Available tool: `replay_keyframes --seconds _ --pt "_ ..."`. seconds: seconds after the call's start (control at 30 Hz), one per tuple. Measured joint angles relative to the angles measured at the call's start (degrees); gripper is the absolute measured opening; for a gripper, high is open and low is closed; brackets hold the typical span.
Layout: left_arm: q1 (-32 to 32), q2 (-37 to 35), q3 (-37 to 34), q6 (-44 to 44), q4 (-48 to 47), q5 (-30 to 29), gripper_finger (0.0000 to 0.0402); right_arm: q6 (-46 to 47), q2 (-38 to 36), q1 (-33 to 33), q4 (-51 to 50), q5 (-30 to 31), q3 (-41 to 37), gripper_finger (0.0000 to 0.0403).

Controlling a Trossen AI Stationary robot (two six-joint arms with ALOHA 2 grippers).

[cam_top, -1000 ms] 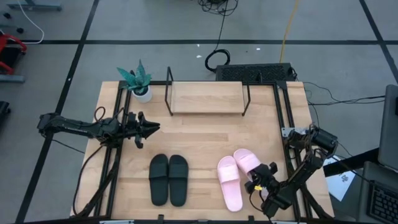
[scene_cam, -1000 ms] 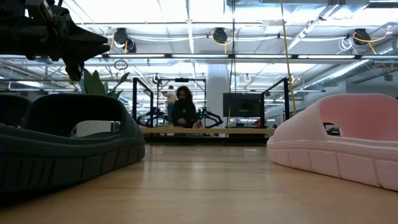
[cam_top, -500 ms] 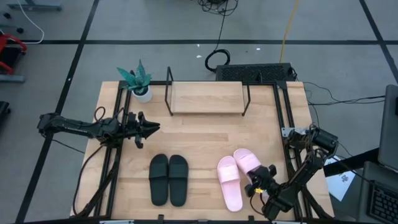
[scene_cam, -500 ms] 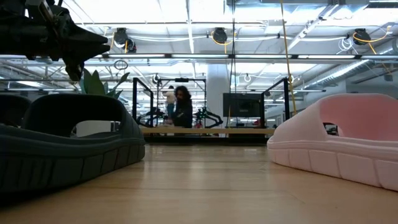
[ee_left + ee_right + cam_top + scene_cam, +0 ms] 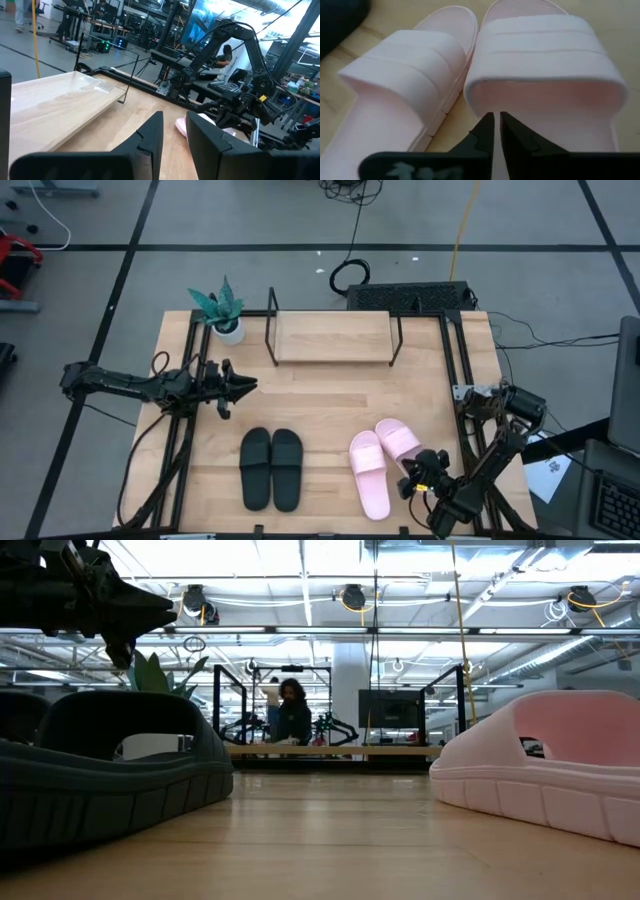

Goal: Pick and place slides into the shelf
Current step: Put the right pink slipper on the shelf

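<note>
Your right gripper (image 5: 496,131) sits low at the heel end of the right-hand pink slide (image 5: 545,75); its jaws stand nearly closed, only a thin gap between the tips, and they grip nothing; the open mouth under the strap lies just ahead of the tips, with the other pink slide (image 5: 410,85) beside it, the 2 touching along their inner edges. Your left gripper (image 5: 240,387) waits over bare table, jaws a narrow gap apart and empty; the shelf (image 5: 333,337) stands ahead of it, nothing on its board, and the black slides (image 5: 271,468) lie side by side nearer the front edge. All 4 slides are on the table, none shelved.

These look like moulded foam: light, springy, stiff enough to hold shape when lifted by 1 part; the matte surface should give decent friction. I would take the wide strap, 1 jaw under it and 1 on top, near its middle so the slide hangs level; you will need to open wider first. A grip on the sole edge would likely twist out.

I can read no brand, label or writing on any slide or on the shelf.
</note>
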Motion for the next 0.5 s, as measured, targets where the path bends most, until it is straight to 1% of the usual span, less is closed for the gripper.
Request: replay_keyframes --seconds 0.17,0.3,0.5 --pt "0.0 0.0 0.0 1.5 0.0 0.0 0.0088 0.8 -3.5 1.2 -3.5 0.1 0.0 0.006" --pt "0.0 0.0 0.0 2.8 0.0 0.0 0.0088 1.1 -6.2 1.4 -7.6 -0.2 0.0 0.007" --pt "0.0 0.0 0.0 2.8 0.0 0.0 0.0088 -0.6 -7.6 1.5 -11.2 -7.1 0.0 0.007"
